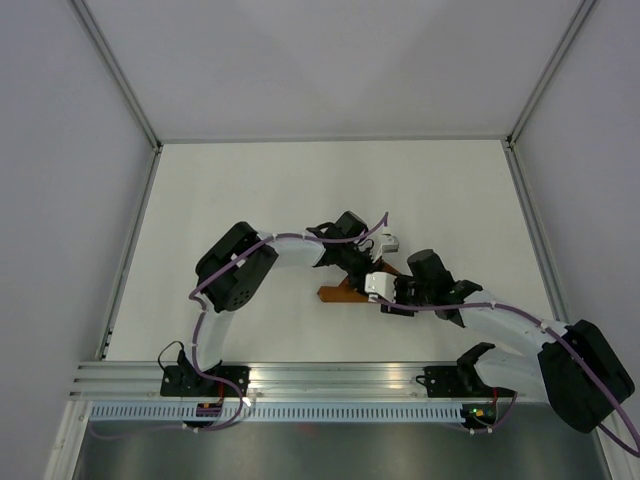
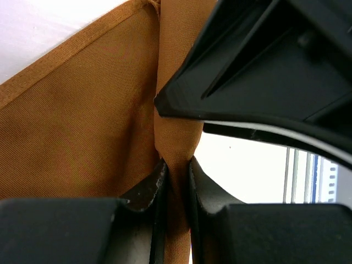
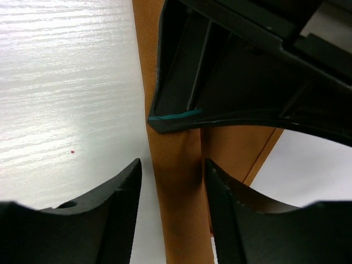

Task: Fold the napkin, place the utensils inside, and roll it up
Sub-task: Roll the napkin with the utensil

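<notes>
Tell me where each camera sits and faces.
Top: above and behind, looking down on the table; both arms show.
Left wrist: on that arm, looking along the left gripper, shut on the napkin.
Right wrist: looking down past the right gripper, open astride the napkin.
Shared: both wrist views show the napkin and the other gripper.
</notes>
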Robot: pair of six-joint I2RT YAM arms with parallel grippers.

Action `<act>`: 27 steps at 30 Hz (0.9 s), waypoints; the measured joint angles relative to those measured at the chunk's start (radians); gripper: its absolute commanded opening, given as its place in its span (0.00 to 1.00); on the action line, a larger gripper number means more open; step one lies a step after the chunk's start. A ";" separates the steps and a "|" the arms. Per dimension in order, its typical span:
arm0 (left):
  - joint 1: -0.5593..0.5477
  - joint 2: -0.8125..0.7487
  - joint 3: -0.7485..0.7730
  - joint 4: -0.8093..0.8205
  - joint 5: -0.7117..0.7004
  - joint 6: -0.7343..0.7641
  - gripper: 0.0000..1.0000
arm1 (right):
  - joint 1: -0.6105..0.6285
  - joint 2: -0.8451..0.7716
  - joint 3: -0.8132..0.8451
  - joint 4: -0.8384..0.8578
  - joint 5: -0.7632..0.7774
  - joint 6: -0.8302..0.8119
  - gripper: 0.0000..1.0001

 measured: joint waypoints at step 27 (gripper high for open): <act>0.121 -0.151 -0.267 0.270 -0.028 -0.213 0.46 | 0.019 0.146 0.087 0.006 0.000 -0.028 0.00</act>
